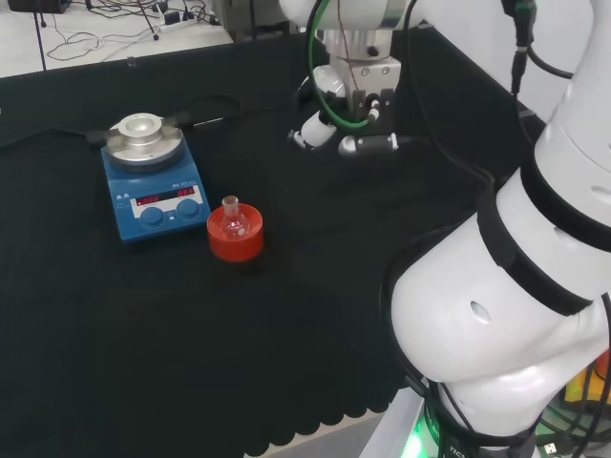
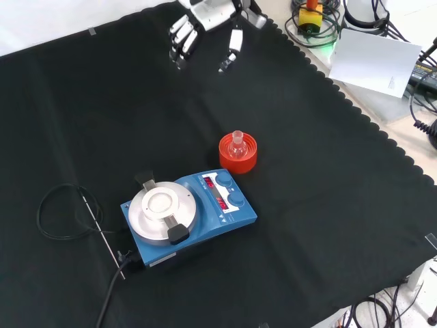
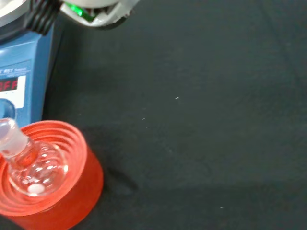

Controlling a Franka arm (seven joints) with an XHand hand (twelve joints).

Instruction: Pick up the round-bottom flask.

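A small clear round-bottom flask point(image 1: 233, 221) sits upright in a red ribbed ring stand point(image 1: 236, 240) on the black cloth, just right of a blue stirrer plate in the head view. The front view shows the flask point(image 2: 237, 145) in its stand point(image 2: 237, 154) near the middle. Up close in the wrist view, the flask point(image 3: 29, 164) rests in the red stand point(image 3: 62, 191). The hand point(image 2: 205, 31) hangs above the cloth at the top of the front view, well apart from the flask, fingers straight and spread, holding nothing. In the head view the hand point(image 1: 348, 114) is to the flask's upper right.
A blue stirrer plate point(image 1: 151, 181) with a round metal top stands beside the stand; its black cable point(image 2: 65, 212) loops over the cloth. The arm's white links point(image 1: 516, 286) stand at the head view's right. The cloth's scalloped edge point(image 2: 382, 137) runs along the front view's right.
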